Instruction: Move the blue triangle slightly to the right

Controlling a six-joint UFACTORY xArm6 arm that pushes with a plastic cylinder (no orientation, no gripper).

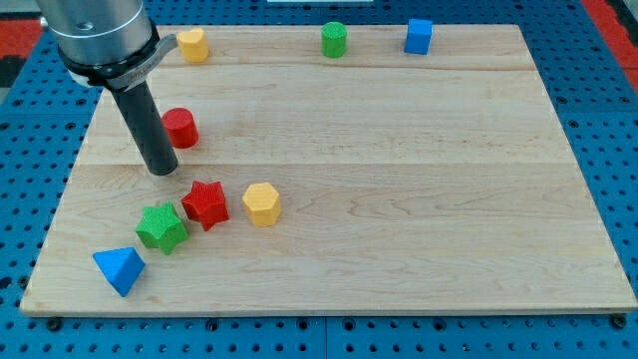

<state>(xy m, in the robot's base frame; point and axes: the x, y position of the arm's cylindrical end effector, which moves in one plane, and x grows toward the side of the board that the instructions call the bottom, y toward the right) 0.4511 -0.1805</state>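
The blue triangle [120,268] lies near the board's bottom-left corner. My tip [161,172] rests on the board well above it, toward the view's top, and apart from it. The tip stands just below and left of a red cylinder [180,128]. A green star [161,226] sits between the tip and the blue triangle, just up and right of the triangle. A red star [206,204] is to the right of the green star.
A yellow hexagonal block [262,204] sits right of the red star. Along the top edge stand a yellow block [192,45], a green cylinder [334,40] and a blue cube [419,36]. The wooden board [419,199] lies on a blue perforated table.
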